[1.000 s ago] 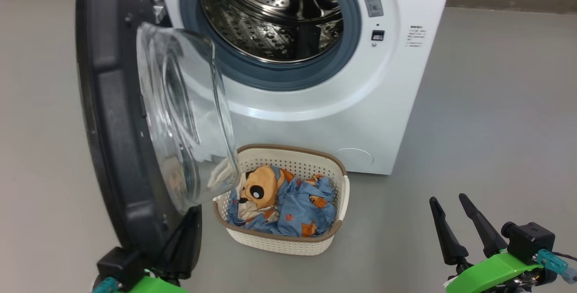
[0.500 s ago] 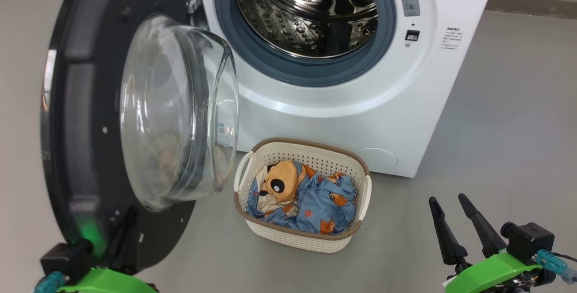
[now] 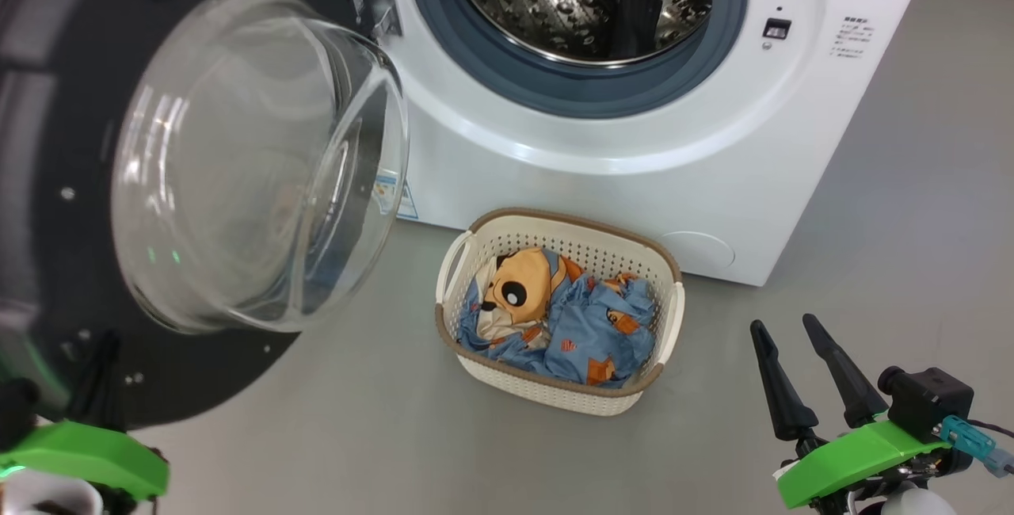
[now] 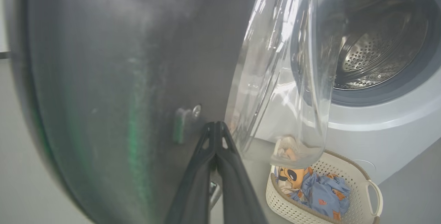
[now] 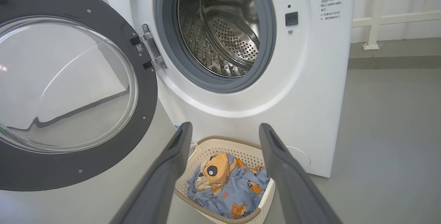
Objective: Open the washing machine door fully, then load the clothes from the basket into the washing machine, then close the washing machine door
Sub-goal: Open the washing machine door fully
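1. Right hand (image 3: 783, 325) sits at the lower right of the head view, its two dark fingers (image 3: 778, 388) spread and grasping nothing, above the grey floor (image 3: 356, 436) and well apart from the basket (image 3: 547, 392).
2. Same view: the washing machine door (image 3: 47, 206) hangs swung wide to the left of the washing machine (image 3: 602, 182), its glass bowl (image 3: 253, 182) facing the camera. The basket stands on the floor just before the machine's white front, with the clothes (image 3: 570, 317) heaped inside, a tan animal face uppermost.
3. Left wrist view: the left hand (image 4: 215, 124) is clenched, fingers pressed together with nothing between them. Its tips are at the door's dark inner face just beside the glass bowl; contact cannot be told.
4. Right wrist view: the released fingers frame the basket and clothes below the open steel drum (image 5: 220, 27). The door stands at left on its metal hinge (image 5: 151, 50).
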{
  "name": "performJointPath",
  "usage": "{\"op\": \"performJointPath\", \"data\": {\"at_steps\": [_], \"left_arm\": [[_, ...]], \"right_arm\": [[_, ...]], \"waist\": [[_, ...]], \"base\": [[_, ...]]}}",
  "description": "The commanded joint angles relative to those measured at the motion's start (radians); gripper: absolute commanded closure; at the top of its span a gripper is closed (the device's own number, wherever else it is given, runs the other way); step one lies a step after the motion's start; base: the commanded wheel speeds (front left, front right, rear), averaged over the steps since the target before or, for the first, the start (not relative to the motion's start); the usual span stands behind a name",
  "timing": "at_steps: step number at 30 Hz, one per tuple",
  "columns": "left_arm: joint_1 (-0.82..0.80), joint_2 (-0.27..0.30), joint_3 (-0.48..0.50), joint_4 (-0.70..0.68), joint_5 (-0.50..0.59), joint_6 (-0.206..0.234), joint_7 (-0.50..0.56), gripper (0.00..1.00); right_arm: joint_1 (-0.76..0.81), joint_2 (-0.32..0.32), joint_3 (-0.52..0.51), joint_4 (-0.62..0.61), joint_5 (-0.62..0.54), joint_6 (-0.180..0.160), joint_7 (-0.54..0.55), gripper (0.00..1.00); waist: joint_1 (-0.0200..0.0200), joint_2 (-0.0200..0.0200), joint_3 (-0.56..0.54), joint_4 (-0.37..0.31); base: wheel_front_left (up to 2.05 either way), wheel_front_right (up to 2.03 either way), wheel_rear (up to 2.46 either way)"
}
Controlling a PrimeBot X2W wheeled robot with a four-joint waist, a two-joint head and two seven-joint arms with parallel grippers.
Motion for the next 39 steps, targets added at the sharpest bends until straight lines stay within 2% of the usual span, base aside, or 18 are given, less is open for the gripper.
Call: {"op": "performJointPath", "data": {"at_steps": [1, 7, 19, 29, 39], "left_arm": [[-0.062, 0.071, 0.062, 0.009, -0.010, 0.007, -0.001, 1.00], [-0.138, 0.131, 0.076, 0.097, -0.006, 0.001, 0.001, 1.00], [-0.332, 0.235, 0.021, 0.315, 0.041, -0.037, 0.012, 1.00], [-0.418, 0.258, 0.001, 0.461, 0.033, -0.057, -0.023, 1.00], [-0.440, 0.252, -0.038, 0.524, 0.033, -0.068, -0.059, 1.00]], "right_arm": [[-0.034, -0.005, 0.022, -0.024, -0.013, 0.010, -0.012, 0.00], [-0.054, 0.003, 0.025, -0.020, -0.019, 0.010, -0.012, 0.00], [-0.088, 0.012, 0.028, -0.008, -0.020, 0.010, -0.012, 0.00], [-0.086, 0.020, 0.026, -0.006, -0.012, 0.010, -0.012, 0.00], [-0.082, 0.018, 0.019, -0.005, -0.011, 0.010, -0.012, 0.00]], "waist": [[0.0000, 0.0000, 0.022, 0.014], [0.0000, 0.0000, 0.047, 0.027], [0.0000, 0.0000, 0.071, 0.032], [0.0000, 0.0000, 0.066, 0.016], [0.0000, 0.0000, 0.055, 0.018]], "base": [[0.00, 0.00, 0.00], [0.00, 0.00, 0.00], [0.00, 0.00, 0.00], [0.00, 0.00, 0.00], [0.00, 0.00, 0.00]]}}
